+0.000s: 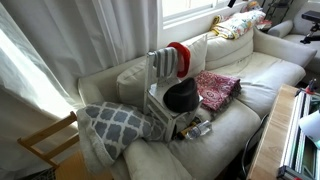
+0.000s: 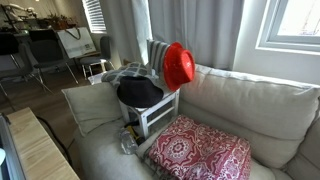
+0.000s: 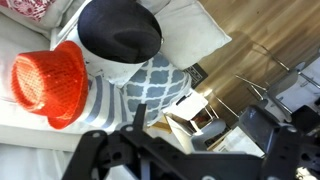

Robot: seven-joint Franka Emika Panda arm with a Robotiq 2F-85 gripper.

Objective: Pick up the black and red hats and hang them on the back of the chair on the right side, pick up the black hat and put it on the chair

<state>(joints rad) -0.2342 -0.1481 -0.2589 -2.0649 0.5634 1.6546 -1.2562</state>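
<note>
In an exterior view, a patterned pillow (image 1: pixel 115 122) lay left of the chair (image 1: pixel 158 102). The red hat (image 1: pixel 178 58) hung over the chair back; the black hat (image 1: pixel 182 96) rested on the seat. A pink cloth (image 1: pixel 215 88) lay just to the right. In the wrist view, the gripper (image 3: pixel 190 125) stood spread and empty.

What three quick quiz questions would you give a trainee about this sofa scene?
1. True or false: the red hat hangs on the back of the chair.
2. What lies on the chair's seat? A) the black hat B) a book C) a cup
3. Fill in: the pink patterned cloth lies beside the chair on the ____.
Key: 1 true; 2 A; 3 sofa.
</note>
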